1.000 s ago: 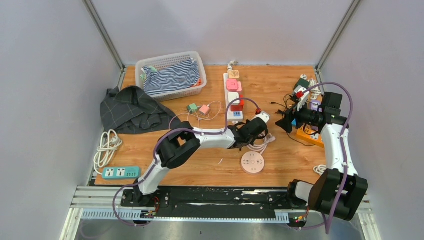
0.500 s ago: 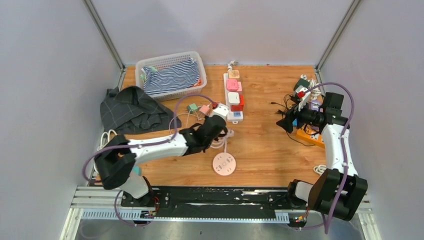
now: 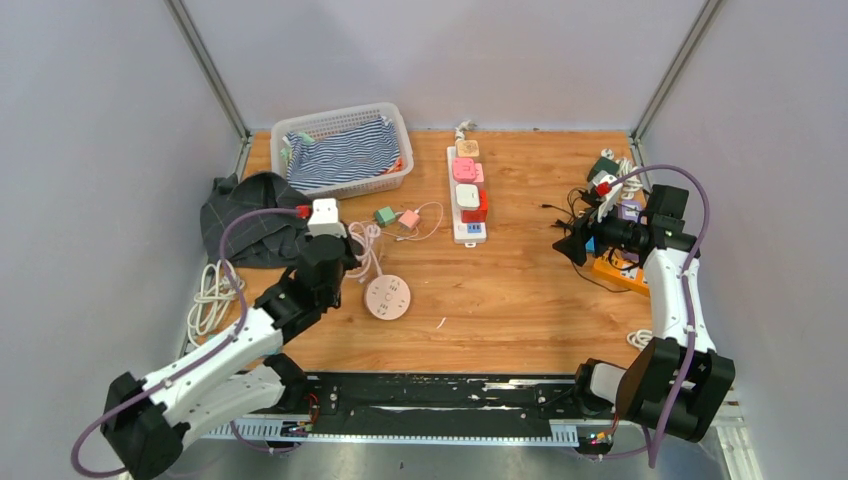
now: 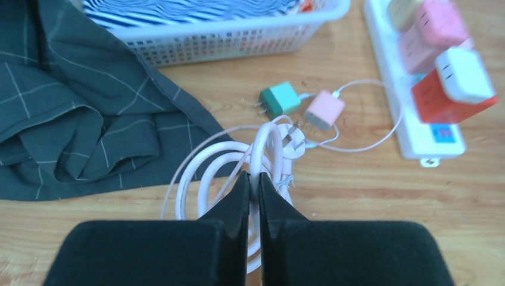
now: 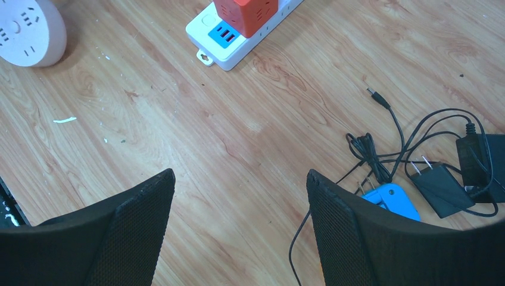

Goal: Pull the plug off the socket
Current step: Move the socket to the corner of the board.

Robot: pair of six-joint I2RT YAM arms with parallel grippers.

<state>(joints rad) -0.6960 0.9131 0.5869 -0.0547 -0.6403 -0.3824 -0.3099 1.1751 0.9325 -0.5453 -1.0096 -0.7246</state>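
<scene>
My left gripper [image 4: 254, 179] is shut on a loop of the white cable [image 4: 265, 140] that belongs to the round pinkish socket [image 3: 388, 297]. The cable's white plug [image 4: 293, 145] hangs in the air just beyond the fingertips. In the top view the left gripper [image 3: 347, 264] is at the left of the table, beside the round socket. The long white power strip [image 3: 466, 232] holds pink plugs [image 3: 464, 169] and a red cube adapter [image 3: 474, 204]. My right gripper [image 5: 239, 174] is open and empty over bare wood at the right [image 3: 568, 243].
A white basket [image 3: 340, 120] with striped cloth stands at the back left, with dark checked cloth [image 3: 262, 215] beside it. Green [image 4: 280, 99] and pink [image 4: 324, 110] chargers lie near the cable. A teal power strip [image 3: 242, 345] sits front left. Tangled adapters [image 3: 615, 190] lie at the right.
My left arm has swung from the table's centre to the left, dragging the round socket and its cable with it. The right arm has not moved.
</scene>
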